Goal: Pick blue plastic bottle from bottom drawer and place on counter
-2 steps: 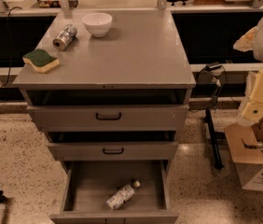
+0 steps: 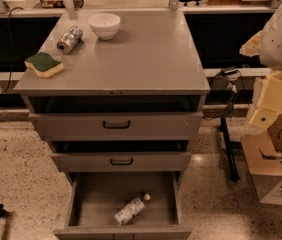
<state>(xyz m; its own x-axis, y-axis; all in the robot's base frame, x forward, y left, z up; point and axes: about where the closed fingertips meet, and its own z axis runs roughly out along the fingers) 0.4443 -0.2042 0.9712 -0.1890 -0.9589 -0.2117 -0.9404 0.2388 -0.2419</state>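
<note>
The blue plastic bottle [image 2: 130, 209] lies on its side in the open bottom drawer [image 2: 88, 204], cap pointing to the back right. The counter [image 2: 146, 54] is the grey top of the cabinet. My cream-coloured arm hangs at the right edge of the view. The gripper [image 2: 261, 119] is at its lower end, to the right of the cabinet and higher than the counter, well away from the bottle and above it.
On the counter stand a white bowl [image 2: 104, 25], a silver can [image 2: 69, 39] lying on its side and a green-and-yellow sponge [image 2: 44, 64]. The two upper drawers stand slightly open. A black stand [image 2: 227, 129] and cardboard boxes [image 2: 273, 174] are to the cabinet's right.
</note>
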